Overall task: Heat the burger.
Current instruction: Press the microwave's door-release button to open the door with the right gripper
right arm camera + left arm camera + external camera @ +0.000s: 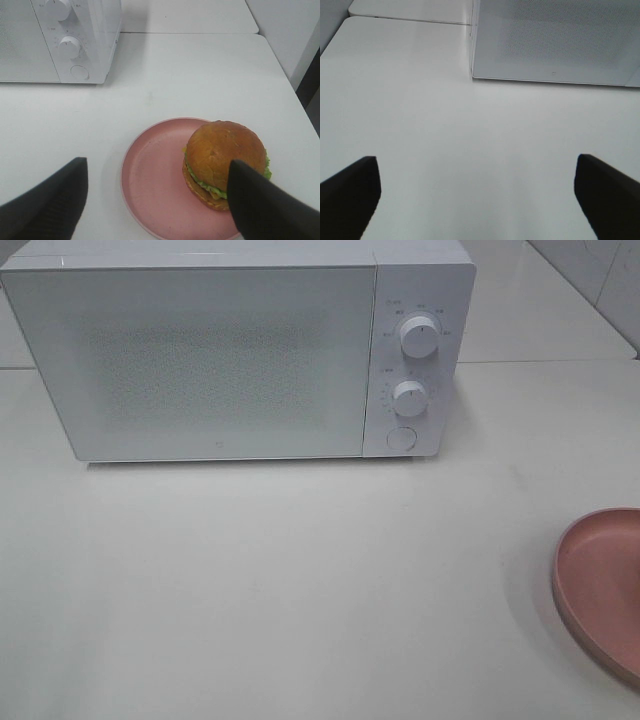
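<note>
Photographed from the high camera: a white boxy microwave oven, door shut, filling the upper left and centre of the frame. Stood on a plain white tabletop that took up the whole lower half of the frame. Stacked down the oven's right-hand control panel: an upper round white dial, a lower round white dial and, beneath both, a round white button. Cut off by the right edge of the same frame, at lower right: a round pink shallow plate, well apart from the oven, only its left part showing.

Caught by the right wrist camera: the burger, with a shiny golden-brown domed bun over a green lettuce frill. Sat on that pink plate, on the side away from the oven and close to the rim. Hung above plate and tabletop: the right gripper, its dark jaws spread wide and closed on nothing. One finger overlapped the burger's edge in the picture; contact between the two impossible to judge.

Recorded by the left wrist camera: the left gripper, dark jaws likewise spread wide and holding nothing. Hovered over the white tabletop, with a lower corner of the oven's shut door ahead of it.
</note>
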